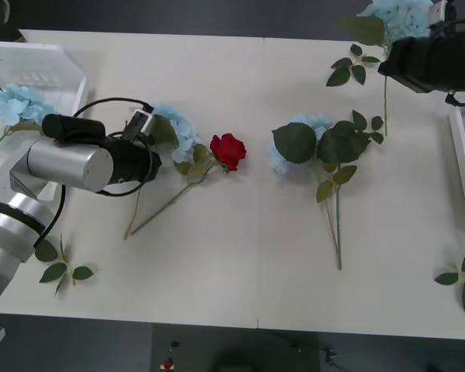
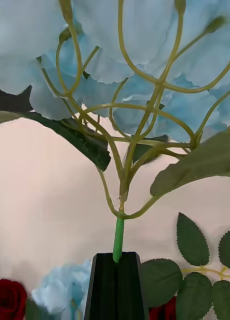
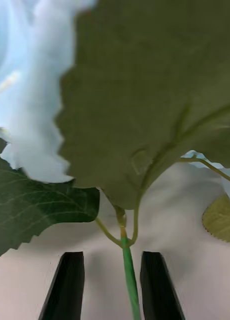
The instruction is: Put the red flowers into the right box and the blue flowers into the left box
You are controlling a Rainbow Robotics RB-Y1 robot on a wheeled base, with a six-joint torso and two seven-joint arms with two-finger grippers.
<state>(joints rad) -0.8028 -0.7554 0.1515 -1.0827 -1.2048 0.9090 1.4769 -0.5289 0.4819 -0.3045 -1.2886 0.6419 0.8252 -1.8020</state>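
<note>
while the right gripper (image 2: 116, 265) pinches a blue hydrangea's stem (image 2: 118, 240) with its bloom (image 2: 145, 60) just beyond the fingertips, the left gripper (image 3: 113, 285) stands spread astride another blue hydrangea's stem (image 3: 129, 272) beside a red rose (image 1: 229, 149).

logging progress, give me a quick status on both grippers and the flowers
Right gripper shut on a blue hydrangea stem, lifted. Left gripper open, straddling a second hydrangea's stem. Red rose lies against that hydrangea.

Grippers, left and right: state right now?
Left gripper: open, straddling a pale blue hydrangea's green stem.
Right gripper: closed on another blue hydrangea's stem.
</note>
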